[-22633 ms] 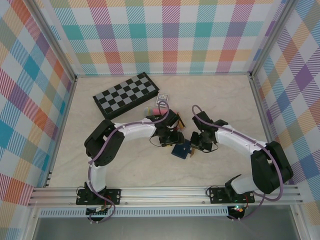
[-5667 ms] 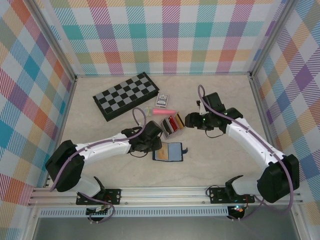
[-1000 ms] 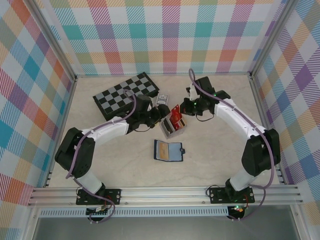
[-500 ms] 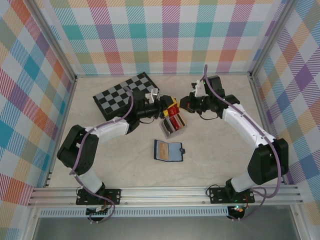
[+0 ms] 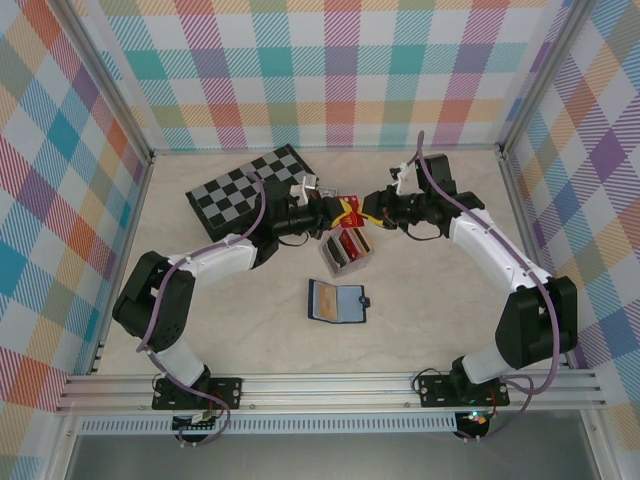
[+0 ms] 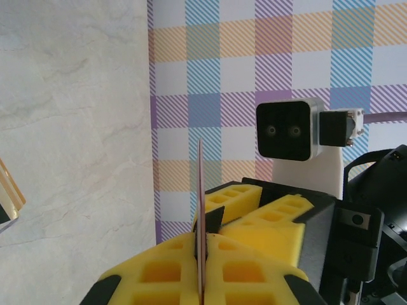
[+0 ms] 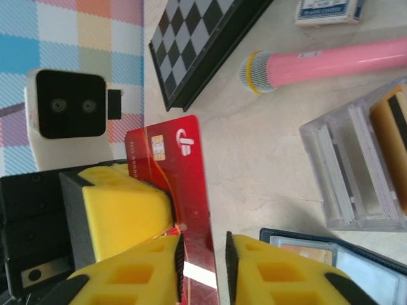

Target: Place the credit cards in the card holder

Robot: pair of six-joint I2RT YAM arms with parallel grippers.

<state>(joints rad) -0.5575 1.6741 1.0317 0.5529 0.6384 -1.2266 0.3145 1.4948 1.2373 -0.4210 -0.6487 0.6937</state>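
A red credit card with a chip hangs in the air between my two grippers, above the clear box. My left gripper is shut on it, and the card shows edge-on between its yellow pads. My right gripper faces it with its jaws open. The card's end lies between the fingers, against one pad, with a gap to the other. From above, the left gripper and right gripper meet tip to tip at the card. The navy card holder lies open on the table nearer the arm bases.
A clear plastic box with more cards standing in it sits just under the grippers. A folded chessboard lies at the back left. A pink microphone and a blue pack of playing cards lie beside it.
The left gripper has closed on the red card. The right gripper, which held it a second ago, has parted its jaws. Both arms have risen and shifted toward the back.
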